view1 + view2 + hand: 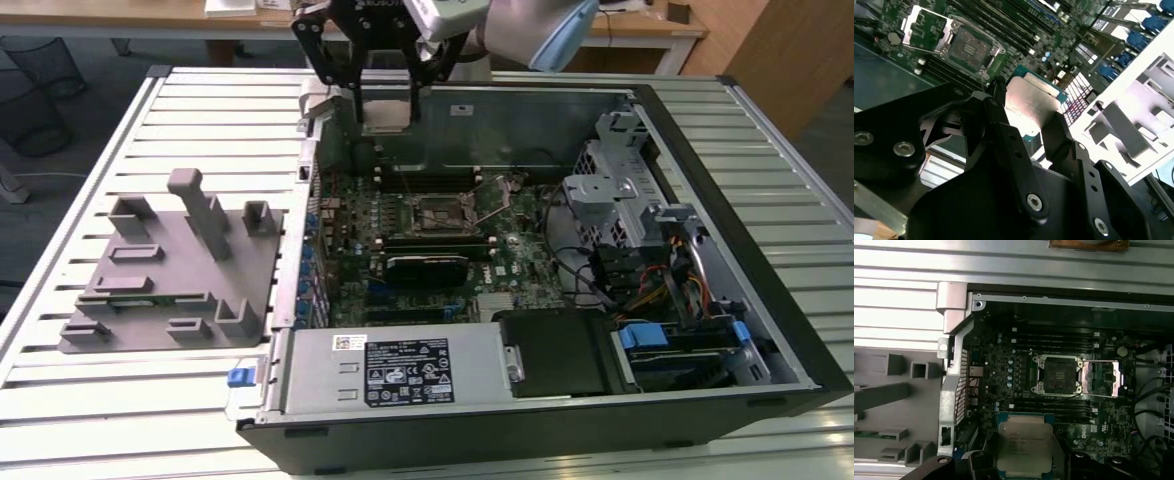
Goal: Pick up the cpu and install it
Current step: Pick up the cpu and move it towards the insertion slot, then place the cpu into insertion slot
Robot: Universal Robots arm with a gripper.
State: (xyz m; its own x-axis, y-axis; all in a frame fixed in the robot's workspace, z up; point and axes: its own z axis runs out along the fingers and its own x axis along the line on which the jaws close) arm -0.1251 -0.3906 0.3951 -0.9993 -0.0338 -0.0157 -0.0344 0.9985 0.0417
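We see an open case (534, 440) on the slatted table (107, 415), with the grey tray (147, 300) just beside it at the exterior view's left. The socket (445, 215) on the board sits uncovered, its metal frame swung open. The tool (387, 102) hangs over the case's far corner, clamped on the cpu (387, 116), which is held flat in the air, well apart from the socket.

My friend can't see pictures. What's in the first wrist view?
The claw holds the cpu, a shiny square chip, over the motherboard of an open computer case. The empty socket sits farther along the board with its cover flipped open, and a grey tray lies outside the case.
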